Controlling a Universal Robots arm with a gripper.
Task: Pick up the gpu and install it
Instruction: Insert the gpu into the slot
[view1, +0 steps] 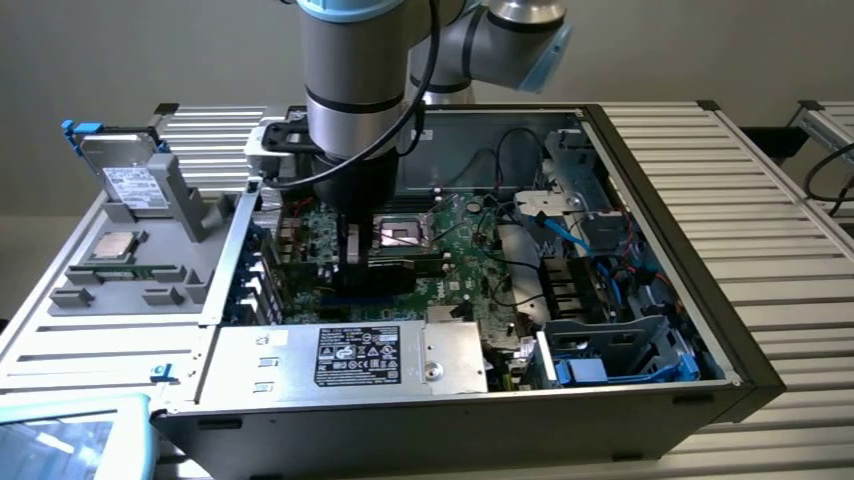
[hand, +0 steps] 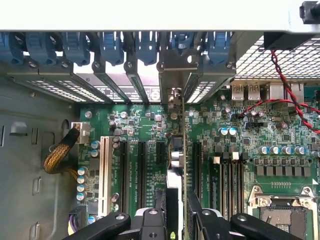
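Pickup done: pincer is clamped on the gpu, which shows edge-on and upright between the fingers, low over the motherboard slots. Its bracket end sits at the rear slot openings under the blue clips. Can't tell whether it is fully seated; install judged near its end but unconfirmed.

Arm reaches down into the open case. The case lies on a slatted metal worktop. Grey tray with loose parts at the exterior view's left. Plain grey wall behind.
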